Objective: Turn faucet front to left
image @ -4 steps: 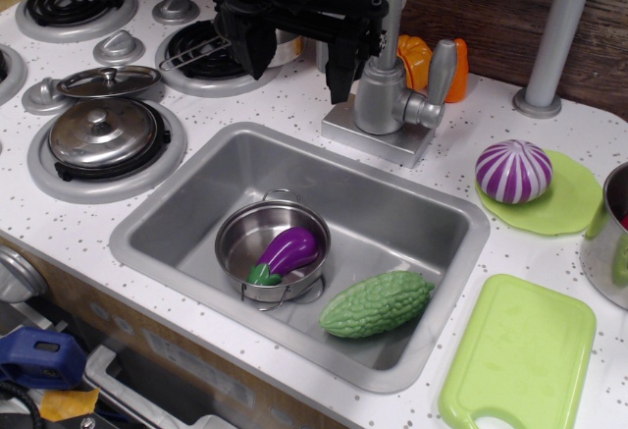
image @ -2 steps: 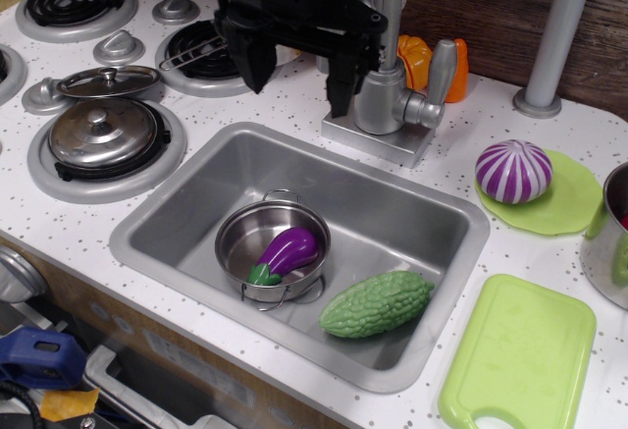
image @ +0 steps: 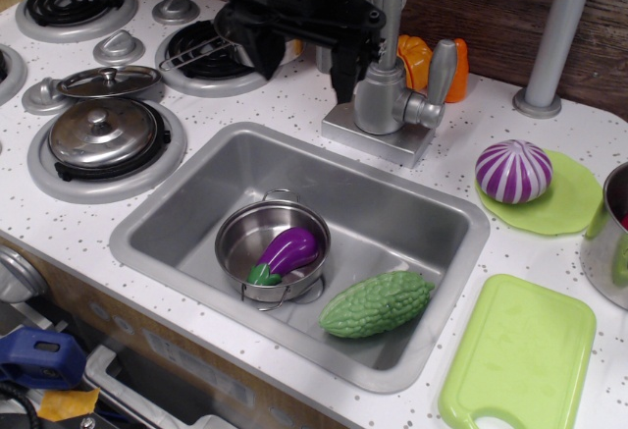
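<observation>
The faucet [image: 385, 95] is a matte silver-grey toy tap on a square base plate behind the sink [image: 186, 198]. Its thin spout rises beside my gripper and its tip is hidden. Its lever handle [image: 439, 78] stands up on the right side. My black gripper [image: 304, 66] hangs just left of the faucet body, above the counter behind the sink. Its two fingers [image: 343, 74] are spread apart and hold nothing. The right finger is close beside the faucet body.
In the sink are a steel pan [image: 235, 242] holding a purple eggplant [image: 287, 252], and a green bitter gourd [image: 377, 303]. Stove burners and a lidded pot [image: 103, 133] sit left. A grey pole [image: 554, 36], a striped onion [image: 513, 170] and a green cutting board [image: 517, 350] are right.
My gripper has moved a little to the right and back, closer to the faucet. The faucet has not visibly turned.
</observation>
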`<action>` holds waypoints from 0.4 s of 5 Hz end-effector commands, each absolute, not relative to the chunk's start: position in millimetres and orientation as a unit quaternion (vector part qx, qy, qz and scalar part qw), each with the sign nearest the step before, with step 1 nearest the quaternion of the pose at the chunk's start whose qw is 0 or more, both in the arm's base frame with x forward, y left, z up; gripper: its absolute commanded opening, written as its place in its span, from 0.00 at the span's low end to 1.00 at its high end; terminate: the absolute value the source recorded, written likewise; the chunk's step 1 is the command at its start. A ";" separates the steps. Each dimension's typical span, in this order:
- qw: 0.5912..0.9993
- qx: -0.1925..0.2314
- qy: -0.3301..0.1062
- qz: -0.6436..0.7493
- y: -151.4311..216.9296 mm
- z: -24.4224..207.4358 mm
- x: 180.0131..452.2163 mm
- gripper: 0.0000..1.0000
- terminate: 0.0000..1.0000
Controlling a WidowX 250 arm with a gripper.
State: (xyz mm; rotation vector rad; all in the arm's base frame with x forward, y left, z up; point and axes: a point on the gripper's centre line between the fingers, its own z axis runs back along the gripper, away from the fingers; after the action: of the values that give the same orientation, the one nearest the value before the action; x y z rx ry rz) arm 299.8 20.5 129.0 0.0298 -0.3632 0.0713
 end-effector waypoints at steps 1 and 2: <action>0.970 0.017 -0.241 0.025 31.9 137.0 326.8 1.00 0.00; 0.963 0.021 -0.268 0.025 31.9 138.0 337.2 1.00 0.00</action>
State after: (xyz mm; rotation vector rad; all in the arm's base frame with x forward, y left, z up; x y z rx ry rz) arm 334.4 31.2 124.5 0.0382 -0.5172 0.0541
